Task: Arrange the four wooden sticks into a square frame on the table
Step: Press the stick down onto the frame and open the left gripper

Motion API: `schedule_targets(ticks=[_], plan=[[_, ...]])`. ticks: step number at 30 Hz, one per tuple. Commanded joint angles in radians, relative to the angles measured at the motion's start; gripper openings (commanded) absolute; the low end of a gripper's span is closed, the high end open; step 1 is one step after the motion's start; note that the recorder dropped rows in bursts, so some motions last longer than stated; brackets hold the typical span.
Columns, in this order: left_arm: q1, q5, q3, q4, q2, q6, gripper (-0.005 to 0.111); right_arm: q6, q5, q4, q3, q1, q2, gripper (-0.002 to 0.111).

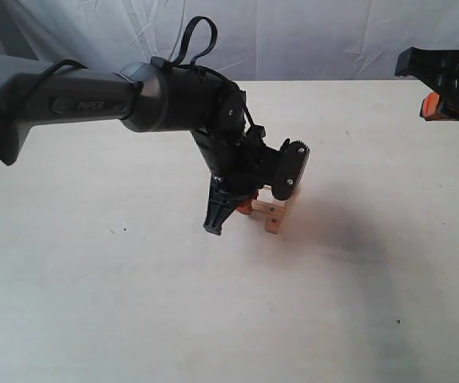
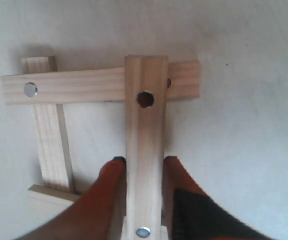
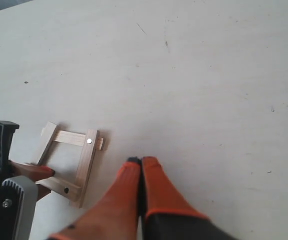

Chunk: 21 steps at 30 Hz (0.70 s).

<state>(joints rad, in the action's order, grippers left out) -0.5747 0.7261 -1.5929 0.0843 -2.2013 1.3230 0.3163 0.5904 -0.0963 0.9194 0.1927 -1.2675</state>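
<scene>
The table [image 1: 93, 319] is a smooth, matte cream surface filling the lower frame. At centre sits the square frame [image 1: 275, 214]: flat, pale, grained wood, ends overlapping, with metal pins and dark holes near the corners. The left gripper [image 2: 144, 162] clamps its orange fingers [image 2: 111, 190] on one strip [image 2: 145, 130]. At upper right, the right gripper [image 3: 141, 162] hangs pressed closed, empty. Wrinkled white cloth [image 1: 333, 32] hangs behind.

Lab-like setup: bare table [image 1: 93, 303], wrinkled white cloth backdrop [image 1: 309, 36].

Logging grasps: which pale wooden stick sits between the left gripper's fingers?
The dark-holed pale wooden stick crossing over another; the other three lie outside the left gripper.
</scene>
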Motion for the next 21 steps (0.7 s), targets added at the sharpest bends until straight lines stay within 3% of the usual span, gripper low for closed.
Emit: schedule_targets(ticks=[1,11,18,21], plan=[[-0.006,0.011,-0.003,-0.008,0.002,0.000,0.007,-0.002,-0.009,0.005,0.005,-0.006,0.005,0.000],[-0.006,0.024,-0.003,-0.008,0.002,0.000,0.034,-0.002,-0.009,0.005,0.005,-0.006,0.005,0.000],[-0.006,0.040,-0.003,-0.008,0.017,-0.029,0.036,-0.002,-0.009,0.005,0.005,-0.006,0.005,0.000],[-0.006,0.037,-0.003,-0.039,0.048,-0.182,0.033,-0.009,-0.009,0.005,0.005,-0.006,0.005,0.000]])
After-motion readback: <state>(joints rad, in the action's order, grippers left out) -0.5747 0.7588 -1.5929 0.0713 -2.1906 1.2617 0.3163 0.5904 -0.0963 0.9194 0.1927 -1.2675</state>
